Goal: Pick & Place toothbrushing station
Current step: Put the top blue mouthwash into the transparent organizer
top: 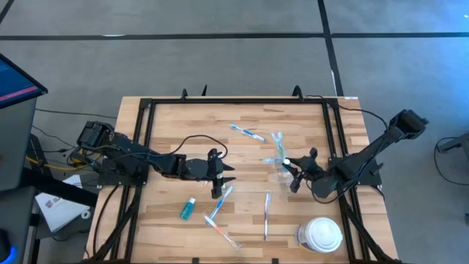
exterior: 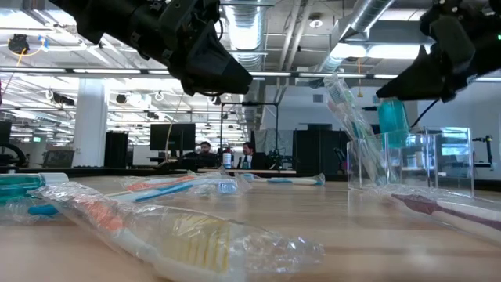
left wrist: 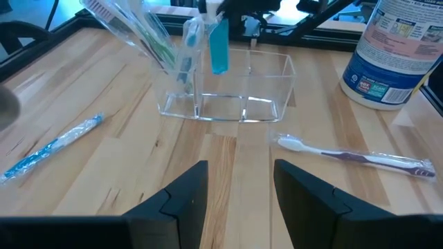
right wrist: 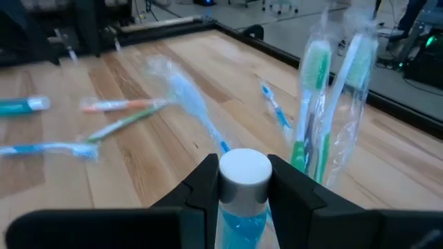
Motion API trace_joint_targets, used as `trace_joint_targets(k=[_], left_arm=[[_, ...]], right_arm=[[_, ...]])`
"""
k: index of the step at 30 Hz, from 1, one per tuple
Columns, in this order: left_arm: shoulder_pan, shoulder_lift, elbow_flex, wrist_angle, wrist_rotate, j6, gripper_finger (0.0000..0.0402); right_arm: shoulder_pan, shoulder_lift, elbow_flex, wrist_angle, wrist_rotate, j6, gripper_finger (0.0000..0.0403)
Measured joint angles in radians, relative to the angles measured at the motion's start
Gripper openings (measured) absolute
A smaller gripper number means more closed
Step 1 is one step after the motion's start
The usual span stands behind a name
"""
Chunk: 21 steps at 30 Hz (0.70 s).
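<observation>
A clear rectangular cup (left wrist: 228, 90) stands on the wooden table, with wrapped toothbrushes (left wrist: 156, 38) leaning in one compartment. My right gripper (right wrist: 243, 181) is shut on a small teal tube (left wrist: 219, 45) and holds it over the cup (exterior: 411, 160), with the tube's lower end about level with the rim. My left gripper (left wrist: 239, 187) hovers open above the table, facing the cup with nothing between its fingers. A second teal tube (top: 188, 210) and several wrapped toothbrushes (top: 218, 205) lie flat on the table. My right gripper pinches the teal tube between its two fingers just behind its white cap (right wrist: 243, 169). The teal body (right wrist: 242, 221) hangs down below the fingers. The tube (exterior: 391, 117) is lifted clear of the table and hangs over the clear cup.
A large white lidded container (top: 320, 235) stands near the table's front right corner. A purple-handled toothbrush (left wrist: 353, 155) lies to the left of it. Other wrapped brushes lie at the far middle (top: 248, 133) and the near middle (top: 267, 215). A black frame (top: 146, 106) borders the table.
</observation>
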Motion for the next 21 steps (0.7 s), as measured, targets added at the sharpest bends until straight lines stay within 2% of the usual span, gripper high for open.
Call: trace_joint_targets(k=[7,10,15,21], left_arm=[[0.0,0.0,0.0,0.004,0.0,0.002,0.0158],[0.0,0.0,0.0,0.004,0.0,0.003,0.0158],[0.0,0.0,0.0,0.01,0.001,0.003,0.0158],[0.0,0.0,0.0,0.01,0.001,0.003,0.0158]], right_arm=[[-0.004,-0.065,-0.07,0.019,0.003,0.019,0.0085],[-0.004,-0.064,-0.119,0.137,0.003,0.001,0.0085],[-0.004,-0.064,-0.184,0.348,-0.006,-0.118,0.0085],[-0.004,-0.059,-0.225,0.4,-0.022,-0.131,0.0085]])
